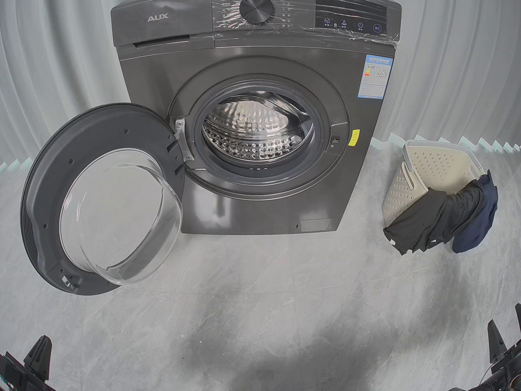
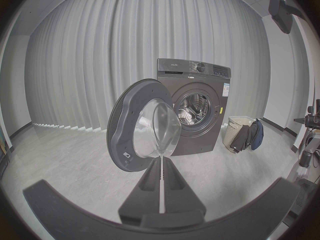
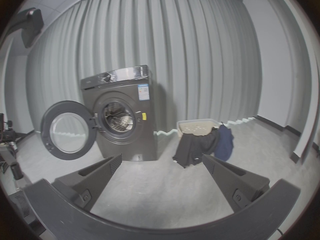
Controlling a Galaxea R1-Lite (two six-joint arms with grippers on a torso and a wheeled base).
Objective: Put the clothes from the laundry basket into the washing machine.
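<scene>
The washing machine (image 1: 255, 137) stands on the floor (image 1: 271, 310) with its door (image 1: 103, 202) swung wide to the robot's left, so the way into the bare drum (image 1: 255, 128) is free. The laundry basket (image 1: 404, 188) sits on the floor just beside the machine, on the robot's right. A black garment (image 1: 429, 221) and a navy garment (image 1: 480, 218) hang over its front rim down to the floor, which leaves loose cloth that looks easy to pinch. The right tool (image 3: 161, 157) is spread wide and carries nothing, and it faces the basket from well apart, so I judge it the likelier one to pick first. The left tool (image 2: 162, 162) is clenched on nothing, aimed toward the door. No clothes are in the machine yet.
</scene>
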